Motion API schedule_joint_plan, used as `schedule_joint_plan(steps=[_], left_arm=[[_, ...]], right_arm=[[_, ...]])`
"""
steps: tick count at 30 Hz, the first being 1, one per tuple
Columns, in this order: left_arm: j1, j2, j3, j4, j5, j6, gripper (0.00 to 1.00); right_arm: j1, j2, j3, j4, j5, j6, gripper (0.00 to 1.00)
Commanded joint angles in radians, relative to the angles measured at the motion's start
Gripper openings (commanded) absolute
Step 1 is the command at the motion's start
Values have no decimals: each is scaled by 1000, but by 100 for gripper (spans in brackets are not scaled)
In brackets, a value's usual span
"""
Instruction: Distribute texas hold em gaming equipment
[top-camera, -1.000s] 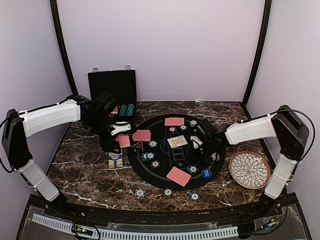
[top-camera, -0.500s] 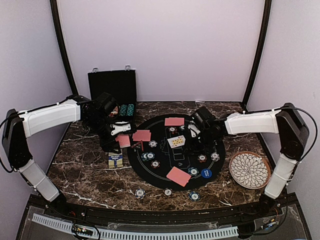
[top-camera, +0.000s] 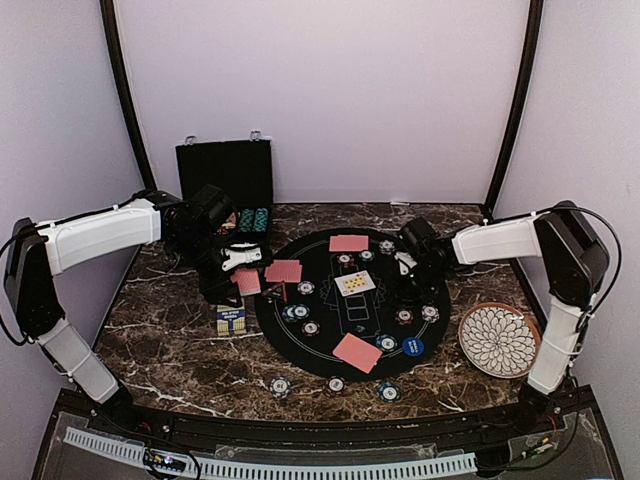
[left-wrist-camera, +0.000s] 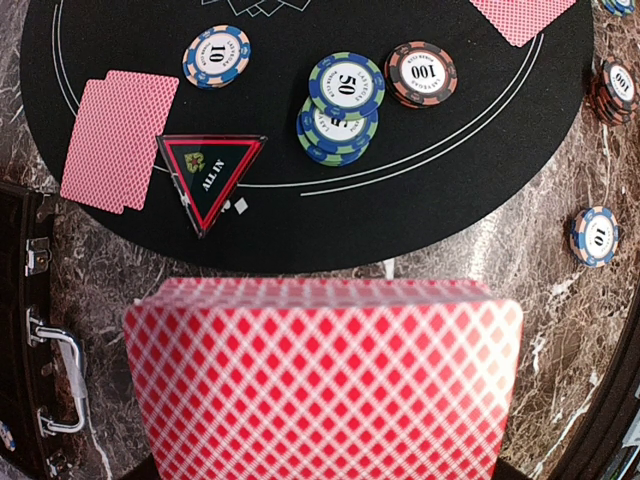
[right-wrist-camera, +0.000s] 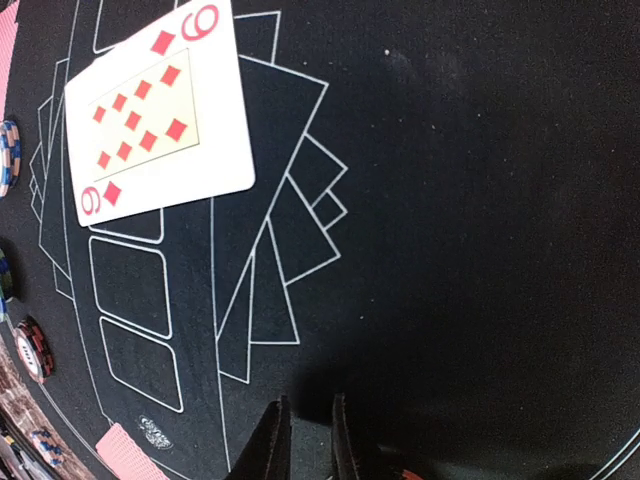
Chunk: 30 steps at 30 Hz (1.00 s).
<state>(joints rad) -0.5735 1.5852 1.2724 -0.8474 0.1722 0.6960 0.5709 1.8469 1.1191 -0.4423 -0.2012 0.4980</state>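
Marble table (top-camera: 180, 350), left fingers (left-wrist-camera: 322, 470) apparently gripping red-backed deck (left-wrist-camera: 322, 375), nine of diamonds (right-wrist-camera: 155, 110) face-up.

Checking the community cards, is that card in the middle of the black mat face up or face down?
Face up. The nine of diamonds shows its red pips and numerals on the black mat, unlike the red-backed cards nearby.

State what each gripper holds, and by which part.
Left gripper: shut on the stack of red-backed playing cards, gripped at its near end. Right gripper: fingers nearly closed above the round black mat, holding nothing visible.
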Motion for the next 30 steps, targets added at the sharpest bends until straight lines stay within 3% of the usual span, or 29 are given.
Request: schedule_joint_plan(steps=[1, 13, 20, 26, 30], left_arm=[[-1, -45, 7, -30, 14, 7, 0], [-2, -40, 11, -32, 19, 8, 0], [-1, -33, 15, -30, 21, 10, 0], [-2, -34, 19, -26, 22, 10, 0], [-2, -30, 29, -25, 36, 2, 0]], right_arm=[[-5, -22, -41, -9, 30, -17, 16], [-5, -132, -164, -46, 34, -13, 14], [-4, -155, -118, -27, -28, 18, 14], [57, -201, -30, 71, -134, 119, 43], [125, -206, -17, 256, -223, 240, 66]])
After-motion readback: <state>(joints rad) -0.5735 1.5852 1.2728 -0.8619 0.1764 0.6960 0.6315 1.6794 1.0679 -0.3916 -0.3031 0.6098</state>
